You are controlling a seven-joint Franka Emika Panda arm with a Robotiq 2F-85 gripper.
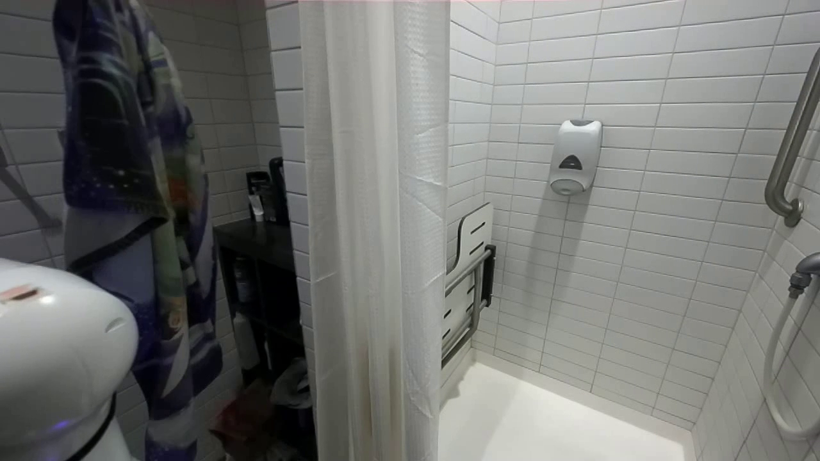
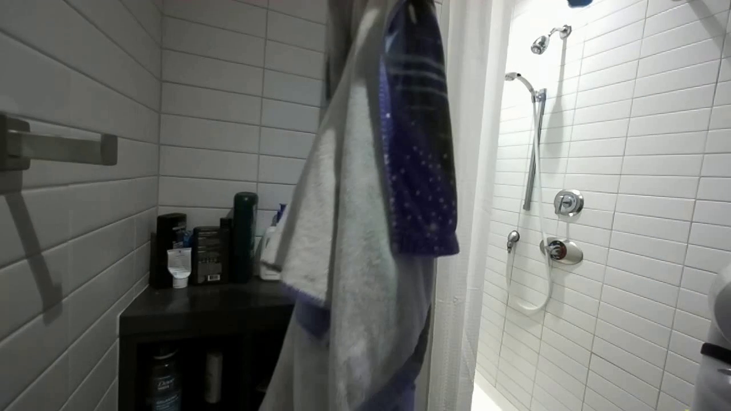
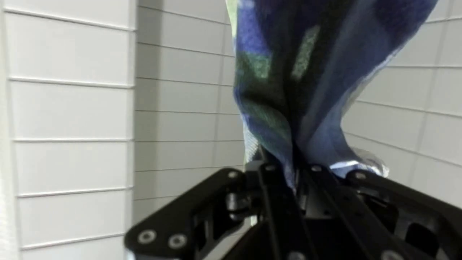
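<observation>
A patterned towel (image 3: 274, 90) in blue, purple and green hangs bunched from my gripper (image 3: 294, 159). The black jaws are shut on a pinched fold of it, and the cloth hides the fingertips. In an exterior view the towel (image 1: 138, 192) hangs long and folded, left of the shower curtain. Its pale underside shows in an exterior view, where the towel (image 2: 357, 228) hangs in front of the dark shelf. Neither exterior view shows the gripper clearly. Part of the white arm (image 1: 57, 358) enters at the left edge.
A white shower curtain (image 1: 371, 224) stands beside the towel. The dark shelf (image 2: 205, 308) bears several bottles. A towel bar (image 2: 63, 147) juts from the tiled wall. The shower has a folded seat (image 1: 471, 282), a soap dispenser (image 1: 575, 157) and a grab bar (image 1: 791, 141).
</observation>
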